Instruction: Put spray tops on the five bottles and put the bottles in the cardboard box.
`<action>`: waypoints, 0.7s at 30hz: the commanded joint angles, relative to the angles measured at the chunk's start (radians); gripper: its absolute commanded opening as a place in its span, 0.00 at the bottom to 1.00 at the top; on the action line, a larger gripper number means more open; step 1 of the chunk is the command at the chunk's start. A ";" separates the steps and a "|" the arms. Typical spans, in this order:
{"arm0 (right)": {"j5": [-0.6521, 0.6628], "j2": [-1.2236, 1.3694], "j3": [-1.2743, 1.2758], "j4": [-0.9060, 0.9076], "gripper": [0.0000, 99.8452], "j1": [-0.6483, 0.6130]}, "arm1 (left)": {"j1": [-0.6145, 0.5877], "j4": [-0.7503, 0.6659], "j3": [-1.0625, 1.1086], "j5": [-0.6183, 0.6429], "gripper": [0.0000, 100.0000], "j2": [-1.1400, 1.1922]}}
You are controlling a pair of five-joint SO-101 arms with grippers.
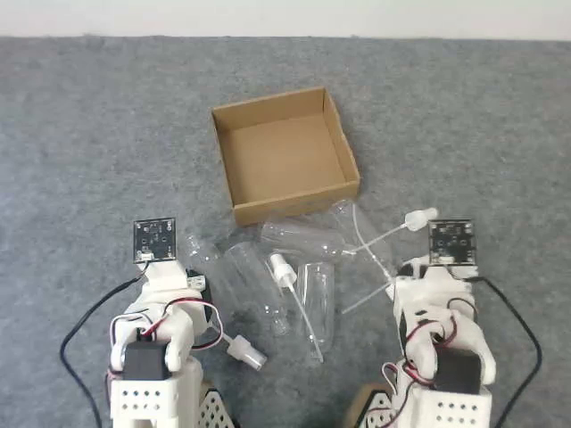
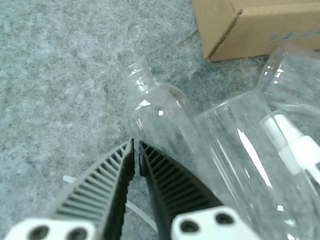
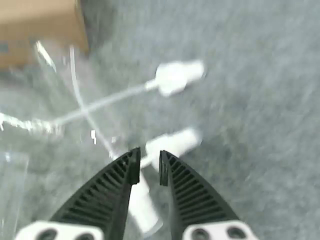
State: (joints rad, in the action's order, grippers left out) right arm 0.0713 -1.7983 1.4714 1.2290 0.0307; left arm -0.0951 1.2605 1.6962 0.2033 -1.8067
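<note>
The left hand (image 2: pixel 136 150) has its jaws all but together and empty, tips just beside the shoulder of an uncapped clear bottle (image 2: pixel 150 107) lying on the grey worktop (image 2: pixel 55 75). The right hand (image 3: pixel 147 159) is empty, jaws a narrow gap apart, poised over a white spray top (image 3: pixel 172 141). Judgement: both must open wider; take the top by its head, dip tube free, and the bottle by its body, neck clear. Beyond, the cardboard box (image 1: pixel 294 203) stands upright and holds nothing.
</note>
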 commanded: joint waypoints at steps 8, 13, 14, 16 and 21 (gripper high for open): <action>0.311 -0.013 -0.233 -0.036 0.04 0.015 | 0.002 0.002 -0.012 0.005 0.01 -0.012; 0.356 -0.010 -0.324 -0.028 0.04 0.015 | 0.002 0.002 -0.012 0.005 0.01 -0.012; 0.364 -0.010 -0.339 -0.028 0.05 0.015 | 0.002 0.002 -0.012 0.005 0.01 -0.012; 0.365 -0.010 -0.367 -0.028 0.09 0.015 | 0.002 0.002 -0.012 0.005 0.01 -0.012; 0.367 0.018 -0.423 -0.025 0.13 -0.013 | 0.002 0.002 -0.012 0.005 0.01 -0.012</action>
State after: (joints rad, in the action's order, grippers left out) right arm 0.4227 -1.8105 1.1324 1.2198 0.0307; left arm -0.0951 1.2605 1.6962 0.2033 -1.8067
